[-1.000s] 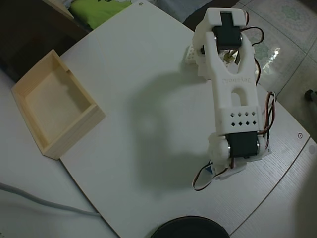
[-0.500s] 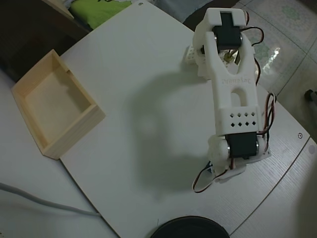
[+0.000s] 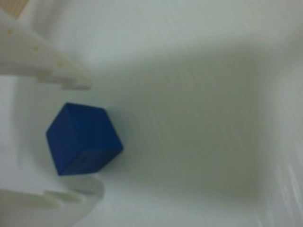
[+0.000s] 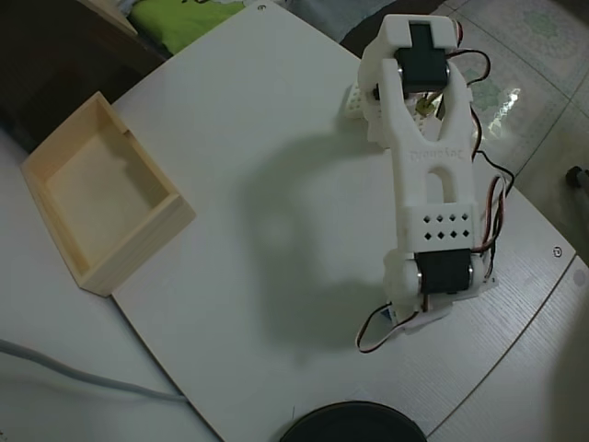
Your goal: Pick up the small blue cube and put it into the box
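The small blue cube (image 3: 84, 138) sits on the white counter (image 3: 199, 118), tilted so one corner points toward the camera in the wrist view, its faces plain and a little blurred. It lies between the two white fingers (image 3: 45, 61) of the pincer (image 3: 92, 137), which come in from the left edge of that view, one above the cube and one below it. The pincer is spread apart, with a sliver of counter showing on either side of the cube, so nothing is clamped on it; I cannot tell for sure whether the lower finger brushes it. In the overhead view the cube is out of sight, hidden under the white arm (image 4: 428, 157), which reaches over the right part of the straight-edged white counter (image 4: 276, 184) with black servo blocks and red and black wires along it. The box (image 4: 103, 193), pale bare wood and lidless, stands well apart at the left edge of the counter, its inside bare. A dark round object (image 4: 354, 424) shows at the bottom edge.
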